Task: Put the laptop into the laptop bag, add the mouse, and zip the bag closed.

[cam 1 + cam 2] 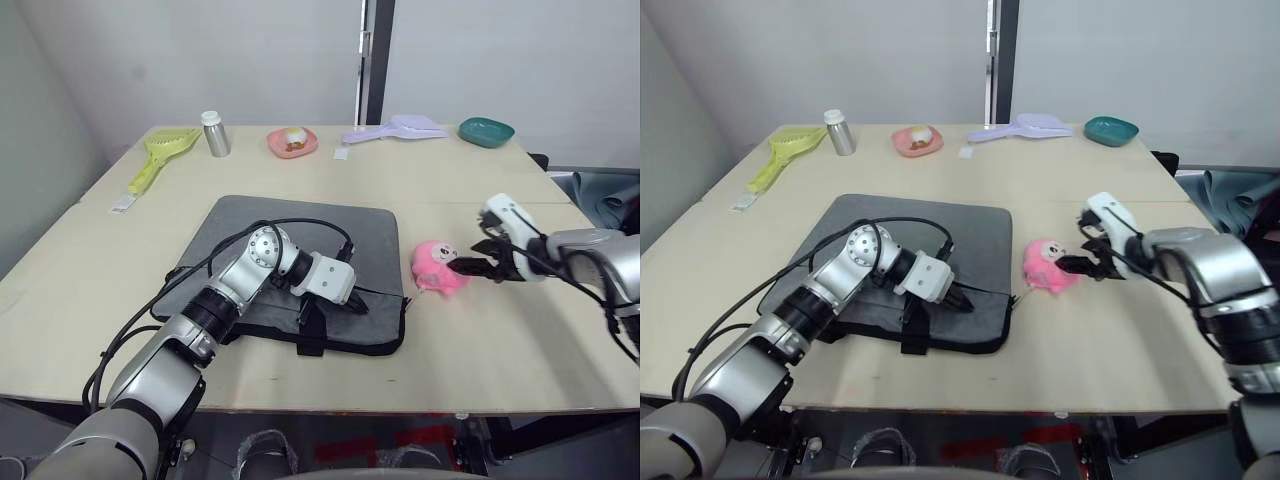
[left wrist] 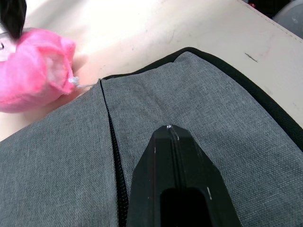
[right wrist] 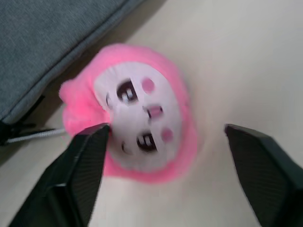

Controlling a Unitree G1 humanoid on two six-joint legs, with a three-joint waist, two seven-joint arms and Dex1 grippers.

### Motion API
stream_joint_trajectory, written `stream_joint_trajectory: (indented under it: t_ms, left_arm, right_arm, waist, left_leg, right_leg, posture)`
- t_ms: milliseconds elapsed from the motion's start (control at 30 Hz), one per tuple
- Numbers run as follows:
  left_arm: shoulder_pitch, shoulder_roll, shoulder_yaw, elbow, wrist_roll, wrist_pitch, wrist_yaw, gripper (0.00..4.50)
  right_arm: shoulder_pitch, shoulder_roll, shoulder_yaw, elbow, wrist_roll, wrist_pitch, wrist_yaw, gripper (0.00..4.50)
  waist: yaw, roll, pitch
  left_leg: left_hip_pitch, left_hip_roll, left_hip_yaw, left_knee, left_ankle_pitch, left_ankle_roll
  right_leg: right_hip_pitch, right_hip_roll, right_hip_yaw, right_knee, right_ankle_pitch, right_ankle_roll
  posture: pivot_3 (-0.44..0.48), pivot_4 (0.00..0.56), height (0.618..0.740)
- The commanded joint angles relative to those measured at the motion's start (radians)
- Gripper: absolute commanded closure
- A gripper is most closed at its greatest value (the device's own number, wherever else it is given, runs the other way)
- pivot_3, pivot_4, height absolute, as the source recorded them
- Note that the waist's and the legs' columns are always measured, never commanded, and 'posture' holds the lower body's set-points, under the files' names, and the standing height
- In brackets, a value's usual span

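From the head camera, the laptop bag (image 1: 300, 265) lies flat mid-table; the left gripper (image 1: 357, 303) rests on its near right corner, and the right gripper (image 1: 470, 266) touches the pink plush toy (image 1: 437, 266) just beside it. The left wrist view shows that gripper's fingers (image 2: 173, 175) pressed together over grey fabric near the zipper (image 2: 113, 142). In the right wrist view, the fingers (image 3: 80, 165) spread around the toy.

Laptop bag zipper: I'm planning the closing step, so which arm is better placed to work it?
Probably the left. Its gripper rests shut on the laptop bag, beside the black zipper. The right gripper is open at the pink plush toy, off the bag.
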Motion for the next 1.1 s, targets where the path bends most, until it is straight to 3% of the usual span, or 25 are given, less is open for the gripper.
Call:
stream_joint_trajectory:
  t_ms: [33,133,300,467,567,667,767,967,1100]
  left_arm:
    - [-0.017,0.032,0.062,-0.015,-0.027,0.104,0.011,4.50]
    - [-0.031,0.047,0.136,-0.093,-0.091,0.180,0.036,4.50]
    - [-0.029,0.113,0.289,-0.254,-0.228,0.370,0.072,2.88]
    - [-0.015,0.321,0.481,-0.365,-0.353,0.532,0.059,1.11]
    - [0.040,0.494,0.571,-0.353,-0.376,0.621,0.037,0.03]
    - [0.230,0.708,0.673,-0.302,-0.361,0.667,-0.046,0.03]
    - [0.435,0.831,0.803,-0.226,-0.355,0.661,-0.086,0.03]
    - [0.680,0.876,0.999,-0.061,-0.327,0.640,-0.043,0.03]
    - [0.770,0.885,1.076,0.062,-0.306,0.623,0.003,0.03]
  right_arm:
    - [0.028,-0.101,-0.123,0.010,0.011,-0.052,0.073,0.35]
    - [0.086,-0.146,-0.213,-0.013,0.034,-0.109,0.133,0.35]
    - [0.251,-0.153,-0.388,-0.123,0.075,-0.200,0.225,0.32]
    - [0.393,-0.116,-0.528,-0.186,0.083,-0.255,0.238,0.32]
    - [0.446,-0.092,-0.586,-0.211,0.091,-0.256,0.227,0.32]
    - [0.503,-0.077,-0.615,-0.224,0.088,-0.253,0.220,0.32]
    - [0.536,-0.073,-0.629,-0.219,0.086,-0.259,0.216,0.32]
    - [0.541,-0.095,-0.645,-0.174,0.081,-0.272,0.228,0.32]
    - [0.520,-0.104,-0.613,-0.145,0.078,-0.280,0.228,0.32]
  waist:
    - [-0.001,-0.001,0.001]
    - [-0.008,-0.001,0.005]
    - [-0.004,-0.001,0.009]
    - [-0.004,-0.001,0.013]
    - [-0.007,0.000,0.015]
    - [-0.013,0.001,0.016]
    - [-0.012,0.000,0.020]
    - [0.002,-0.001,0.021]
    - [-0.001,-0.001,0.021]
  left_leg:
    - [-0.001,0.000,0.000,0.000,0.000,0.000]
    - [-0.002,0.000,0.001,0.000,0.000,0.001]
    - [-0.008,0.002,0.002,-0.001,0.006,0.010]
    - [-0.011,0.003,0.003,-0.001,0.005,0.011]
    - [-0.011,0.004,0.004,-0.002,0.004,0.010]
    - [-0.010,0.004,0.005,-0.003,0.003,0.008]
    - [-0.009,0.006,0.006,-0.004,0.002,0.006]
    - [-0.009,0.006,0.005,-0.003,-0.001,0.001]
    - [-0.008,0.006,0.005,-0.003,-0.001,0.002]
  right_leg:
    - [0.000,0.000,0.000,0.000,0.000,0.000]
    - [-0.003,0.001,0.001,0.000,0.000,0.000]
    - [-0.011,0.002,0.001,-0.001,0.000,-0.001]
    - [-0.015,0.003,0.000,-0.001,-0.002,-0.003]
    - [-0.016,0.004,0.000,-0.001,-0.002,-0.003]
    - [-0.016,0.004,0.001,-0.002,-0.002,-0.003]
    - [-0.017,0.006,0.001,-0.004,-0.002,-0.002]
    - [-0.015,0.005,0.001,-0.003,-0.002,-0.002]
    - [-0.014,0.005,0.001,-0.003,-0.002,-0.002]
  posture:
    - [0.000,0.150,0.740]
    - [0.000,0.150,0.740]
    - [0.000,0.150,0.740]
    - [0.000,0.150,0.740]
    - [0.000,0.150,0.740]
    - [0.000,0.150,0.740]
    - [0.000,0.150,0.740]
    - [0.000,0.150,0.740]
    - [0.000,0.150,0.740]
